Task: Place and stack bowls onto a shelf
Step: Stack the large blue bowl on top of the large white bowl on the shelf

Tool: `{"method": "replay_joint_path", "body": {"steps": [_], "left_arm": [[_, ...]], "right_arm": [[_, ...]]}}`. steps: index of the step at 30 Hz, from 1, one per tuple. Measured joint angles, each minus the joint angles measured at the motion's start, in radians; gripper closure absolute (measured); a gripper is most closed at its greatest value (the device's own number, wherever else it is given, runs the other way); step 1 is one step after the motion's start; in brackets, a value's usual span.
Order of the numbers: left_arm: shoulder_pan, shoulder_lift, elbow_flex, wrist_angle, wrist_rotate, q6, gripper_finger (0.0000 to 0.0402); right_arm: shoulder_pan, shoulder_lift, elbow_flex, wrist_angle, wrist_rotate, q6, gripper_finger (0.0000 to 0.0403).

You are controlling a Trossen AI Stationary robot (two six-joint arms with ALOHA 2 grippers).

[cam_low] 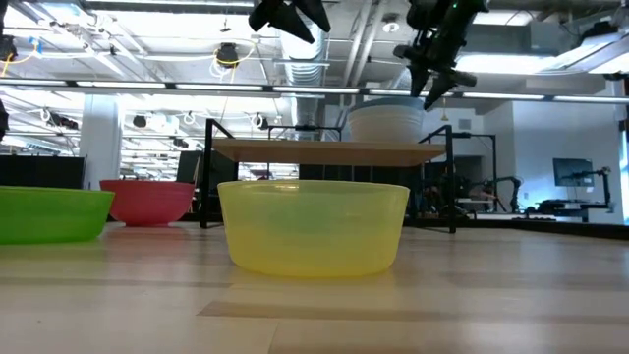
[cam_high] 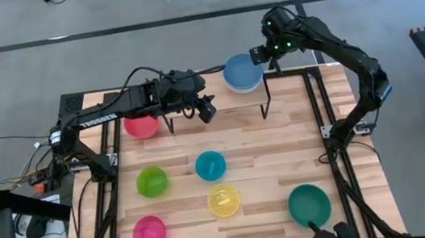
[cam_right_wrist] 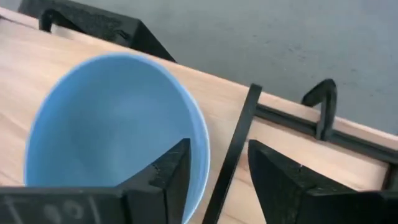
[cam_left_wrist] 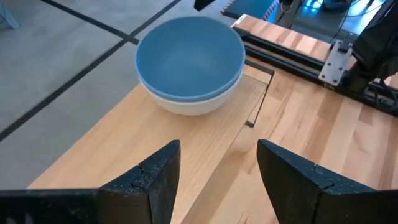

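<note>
Right gripper [cam_high: 263,54] hangs over the far right end of the shelf [cam_high: 218,94], fingers spread and empty, one finger inside the rim line of the blue bowl [cam_high: 242,72] and one outside it. That blue bowl sits nested in a white bowl [cam_left_wrist: 189,102] on the shelf's right end. Left gripper [cam_high: 206,108] hovers above the shelf's middle, also spread and holding nothing, with the stack lying ahead of it towards the right end. Six bowls wait on the table: the red one [cam_high: 142,126] by the shelf's left legs is nearest the left arm, so that looks like its pick
</note>
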Motion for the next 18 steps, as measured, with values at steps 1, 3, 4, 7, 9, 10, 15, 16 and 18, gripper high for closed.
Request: {"method": "replay_joint_path", "body": {"steps": [1,3,4,7,9,10,15,16,18], "left_arm": [[0.0,0.0,0.0,0.0,0.0,0.004,0.0204],[0.002,0.0,0.0,0.0,0.0,0.006,0.0204],[0.003,0.0,0.0,0.0,0.0,0.006,0.0204],[0.003,0.0,0.0,-0.002,0.0,0.006,0.0204],[0.003,0.0,0.0,-0.009,0.0,0.014,0.0204],[0.003,0.0,0.0,-0.014,0.001,0.019,0.0204],[0.003,0.0,0.0,-0.041,0.002,0.022,0.0204],[0.003,0.0,0.0,-0.044,0.002,0.022,0.0204],[0.003,0.0,0.0,-0.047,0.003,0.022,0.0204]], "right_arm": [[0.001,0.0,-0.013,0.007,0.0,0.003,0.0225],[0.005,0.003,-0.037,0.003,0.0,0.015,0.0235],[0.006,0.004,-0.052,0.0,0.0,0.018,0.024],[0.026,0.004,-0.091,0.005,0.0,0.027,0.0251],[0.036,0.004,-0.1,-0.005,0.002,0.029,0.0256],[0.039,0.002,-0.1,-0.006,0.005,0.029,0.0258],[0.052,-0.06,-0.1,0.017,0.019,0.049,0.0257],[0.052,-0.078,-0.1,0.016,0.019,0.051,0.0255],[0.052,-0.113,-0.1,0.011,0.019,0.052,0.0252]]}}
